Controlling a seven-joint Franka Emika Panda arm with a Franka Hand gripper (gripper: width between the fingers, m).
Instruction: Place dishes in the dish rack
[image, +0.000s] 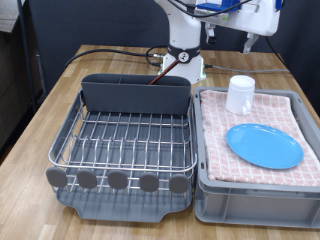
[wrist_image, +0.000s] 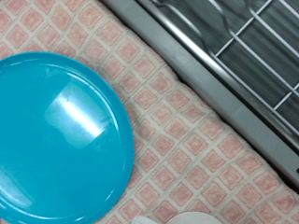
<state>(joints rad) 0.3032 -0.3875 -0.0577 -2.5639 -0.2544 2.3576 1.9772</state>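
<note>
The blue plate (image: 264, 145) and white mug (image: 240, 94) rest on the pink checked cloth (image: 225, 140) in the grey crate (image: 255, 195), beside the dish rack (image: 125, 140) on the desk (image: 40, 120). A reddish spoon (image: 160, 72) stands in the rack's caddy (image: 135, 95). The end effector is in view, and its fingers are wide apart.

A silver wire dish rack on a dark grey tray (image: 120, 145) occupies the exterior view's left, its dark grey utensil caddy (image: 135, 93) along the far edge with a reddish-brown wooden spoon (image: 160, 72) standing in it. Just beside it, to the right, sits a grey crate lined with pink checked cloth (image: 258, 172). On the cloth lie a round bright-blue plate (image: 264, 145) near the front and a small white mug (image: 240, 94) behind it.
</note>
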